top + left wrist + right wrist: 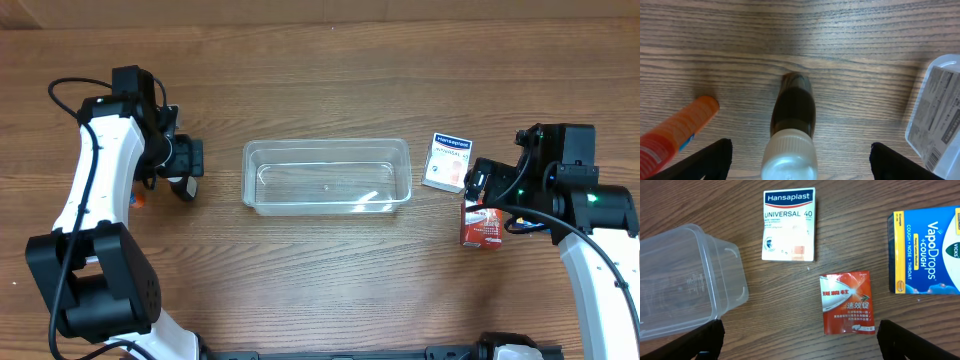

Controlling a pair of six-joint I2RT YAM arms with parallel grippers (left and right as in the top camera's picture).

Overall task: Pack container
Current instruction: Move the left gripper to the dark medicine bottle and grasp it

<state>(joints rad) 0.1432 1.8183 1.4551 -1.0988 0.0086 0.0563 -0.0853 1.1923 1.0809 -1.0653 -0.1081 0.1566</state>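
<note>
The clear plastic container (pixel 325 144) stands empty at the table's middle; its corner shows in the left wrist view (pixel 935 115) and the right wrist view (pixel 685 280). My left gripper (pixel 186 160) is open, its fingers (pixel 800 165) on either side of a dark bottle with a white cap (pixel 792 115), not touching it. My right gripper (pixel 476 184) is open (pixel 800 342) above a red box (pixel 847 302) right of the container. A white Hansaplast box (pixel 789 224) lies beside it, also visible overhead (pixel 447 161).
An orange tube (pixel 675 132) lies left of the bottle, partly visible overhead (pixel 138 200). A blue Vicks VapoDrops box (pixel 925 252) lies right of the red box (pixel 481 226); my right arm hides it overhead.
</note>
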